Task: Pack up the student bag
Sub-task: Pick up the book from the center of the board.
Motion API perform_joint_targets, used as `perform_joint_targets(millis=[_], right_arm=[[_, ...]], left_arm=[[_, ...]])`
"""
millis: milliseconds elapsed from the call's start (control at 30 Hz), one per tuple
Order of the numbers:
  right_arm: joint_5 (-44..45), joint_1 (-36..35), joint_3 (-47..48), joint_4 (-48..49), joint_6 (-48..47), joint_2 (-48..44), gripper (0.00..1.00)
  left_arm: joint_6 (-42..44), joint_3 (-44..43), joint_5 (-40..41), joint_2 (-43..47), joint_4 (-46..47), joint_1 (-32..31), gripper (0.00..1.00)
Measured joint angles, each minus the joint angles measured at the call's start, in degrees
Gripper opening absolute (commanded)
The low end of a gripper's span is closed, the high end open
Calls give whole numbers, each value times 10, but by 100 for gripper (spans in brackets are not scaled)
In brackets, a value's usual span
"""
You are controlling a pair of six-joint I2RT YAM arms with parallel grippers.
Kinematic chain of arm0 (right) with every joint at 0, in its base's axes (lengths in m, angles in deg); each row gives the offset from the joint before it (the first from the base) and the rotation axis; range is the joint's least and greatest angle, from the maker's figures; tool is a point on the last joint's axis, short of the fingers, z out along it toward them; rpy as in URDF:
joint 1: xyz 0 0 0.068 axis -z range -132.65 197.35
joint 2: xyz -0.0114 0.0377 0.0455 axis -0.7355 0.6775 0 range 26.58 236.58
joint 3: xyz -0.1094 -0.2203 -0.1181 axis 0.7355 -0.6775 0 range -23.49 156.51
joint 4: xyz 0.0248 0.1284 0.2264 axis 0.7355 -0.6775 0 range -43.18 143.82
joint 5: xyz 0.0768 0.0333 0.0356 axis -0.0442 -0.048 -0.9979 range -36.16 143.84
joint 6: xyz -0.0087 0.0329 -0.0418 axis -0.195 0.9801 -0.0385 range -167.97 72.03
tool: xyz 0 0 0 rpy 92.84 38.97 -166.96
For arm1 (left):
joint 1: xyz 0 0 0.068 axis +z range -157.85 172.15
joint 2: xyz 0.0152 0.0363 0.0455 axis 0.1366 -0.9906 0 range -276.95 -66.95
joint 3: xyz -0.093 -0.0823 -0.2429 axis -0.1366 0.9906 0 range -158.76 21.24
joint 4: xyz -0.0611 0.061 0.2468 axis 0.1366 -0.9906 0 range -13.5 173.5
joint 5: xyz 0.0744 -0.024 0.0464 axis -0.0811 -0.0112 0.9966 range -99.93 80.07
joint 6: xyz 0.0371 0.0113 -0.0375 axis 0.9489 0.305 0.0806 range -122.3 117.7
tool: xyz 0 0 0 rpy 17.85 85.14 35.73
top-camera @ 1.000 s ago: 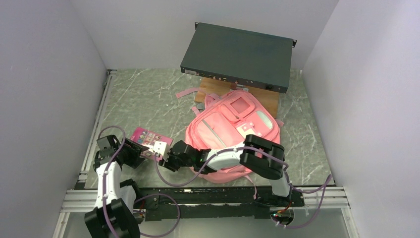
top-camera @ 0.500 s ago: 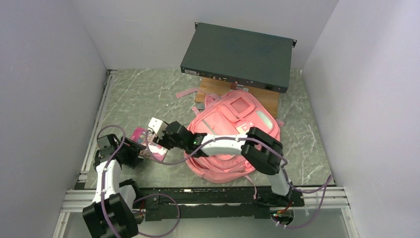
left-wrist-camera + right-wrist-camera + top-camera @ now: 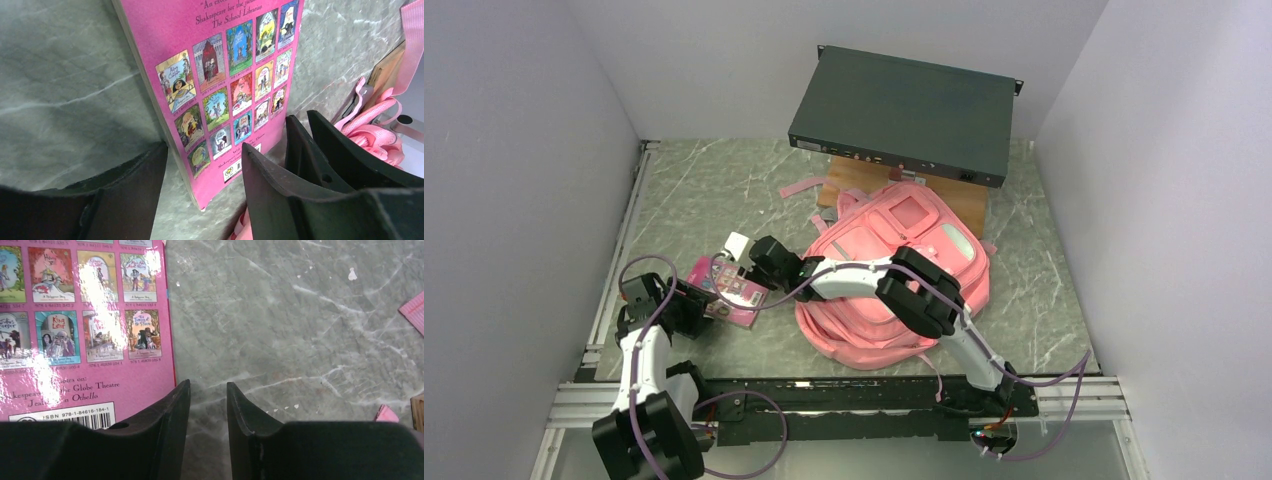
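Here's the pink bag, slumped on the grey marbled bench, right of centre. Its front pockets face up. Its far end leans on a wooden board, which sits under a dark flat metal box. A loose pink strap trails off the far left corner onto the bench. The right arm reaches across the near half of the bag, out to the left.

Just left of the bag lies a pink book, back cover up, with rows of small cover pictures on it. It sits apart from the bag, on bare bench.

The right fingers hang over the bench just beside the book's edge. There's only a narrow gap between them, with bare bench showing through and nothing held.

Over to the left fingers: they stand well apart at the book's near end, and its corner sits between them. Are they pressing on it or only straddling it? From here I cannot tell.
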Motion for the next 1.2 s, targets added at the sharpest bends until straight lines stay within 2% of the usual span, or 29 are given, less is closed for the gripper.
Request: perform_joint_targets(millis=[200, 300, 467, 700, 900, 1100, 1200], right_arm=[[-31, 2, -8, 7, 2, -1, 29], [-42, 4, -21, 23, 4, -5, 28], [-54, 6, -31, 37, 8, -8, 27], [-65, 9, -49, 54, 14, -15, 24], [-76, 10, -51, 57, 20, -15, 24], [-88, 10, -56, 62, 23, -17, 29], [-96, 10, -60, 59, 24, -22, 38]], left_arm=[[1, 0, -15, -37, 35, 1, 49], [7, 0, -20, -47, 44, 1, 46], [27, -1, -31, -43, 41, 2, 46], [30, -1, -64, 14, 45, 2, 47], [30, 0, -90, 14, 65, 3, 46], [31, 2, -112, -17, 97, 3, 26], [32, 3, -117, -18, 103, 3, 17]])
